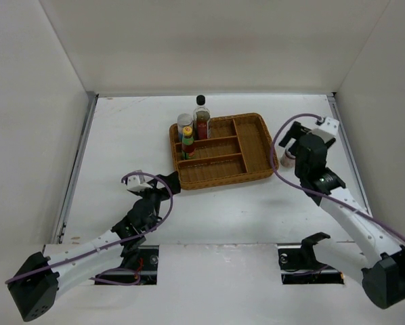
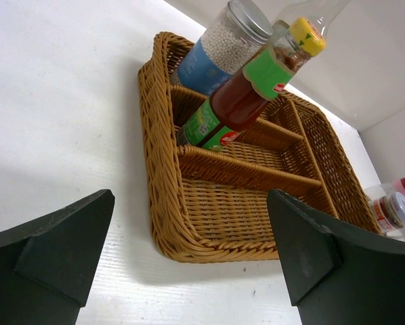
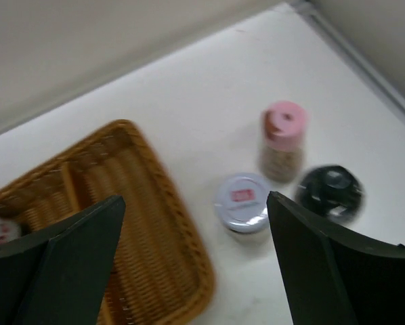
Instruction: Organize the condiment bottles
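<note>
A brown wicker tray (image 1: pixel 251 145) sits mid-table. Its left compartments hold three condiment bottles: a yellow-capped red sauce bottle (image 1: pixel 187 139), a tall black-capped bottle (image 1: pixel 201 116) and a white-lidded jar (image 1: pixel 184 122). The left wrist view shows the sauce bottle (image 2: pixel 257 88) and the jar (image 2: pixel 219 44) standing together. Right of the tray stand a pink-capped bottle (image 3: pixel 282 139), a white-lidded jar (image 3: pixel 242 201) and a dark-capped shaker (image 3: pixel 330 191). My right gripper (image 3: pixel 196 200) hovers open above them, holding nothing. My left gripper (image 2: pixel 190 203) is open and empty, just off the tray's near left corner (image 2: pixel 168 237).
White walls enclose the table on the left, back and right. A metal rail (image 1: pixel 348 145) runs along the right edge, close to the three loose bottles. The tray's front and right compartments (image 1: pixel 229 139) hold nothing.
</note>
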Controlling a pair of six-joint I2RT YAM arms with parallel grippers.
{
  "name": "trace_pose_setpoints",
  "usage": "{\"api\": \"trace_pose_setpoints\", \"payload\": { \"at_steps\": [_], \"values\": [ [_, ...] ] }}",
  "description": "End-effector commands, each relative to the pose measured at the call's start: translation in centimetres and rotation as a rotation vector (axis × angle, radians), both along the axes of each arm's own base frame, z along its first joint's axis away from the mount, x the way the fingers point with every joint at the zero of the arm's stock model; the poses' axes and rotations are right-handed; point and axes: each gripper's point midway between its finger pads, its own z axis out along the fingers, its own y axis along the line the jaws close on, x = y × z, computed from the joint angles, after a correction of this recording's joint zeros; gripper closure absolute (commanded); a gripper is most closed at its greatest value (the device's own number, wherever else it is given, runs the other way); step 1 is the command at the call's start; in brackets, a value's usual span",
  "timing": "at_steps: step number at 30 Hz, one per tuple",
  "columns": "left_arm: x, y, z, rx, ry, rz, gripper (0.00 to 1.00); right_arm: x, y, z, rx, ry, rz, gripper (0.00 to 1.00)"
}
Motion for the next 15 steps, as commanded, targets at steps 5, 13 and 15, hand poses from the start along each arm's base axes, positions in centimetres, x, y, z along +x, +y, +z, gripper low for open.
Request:
{"api": "trace_pose_setpoints", "payload": {
  "at_steps": [5, 13, 15],
  "values": [
    [-0.3, -0.1, -0.9, -0.010, -0.002, -0.010, 0.00, -2.0, -7.8, -3.4, -0.021, 0.148, -0.274, 0.00],
    [-0.4, -0.2, -0.8, -0.017, -0.008, -0.018, 0.00, -1.5, -9.8, -7.3, -0.018, 0.220, -0.339, 0.00],
    [-0.4, -0.3, -1.0, -0.008, 0.000, -0.018, 0.00, -1.2, -10.2, -8.0, -0.003, 0.238, -0.333, 0.00]
  ]
}}
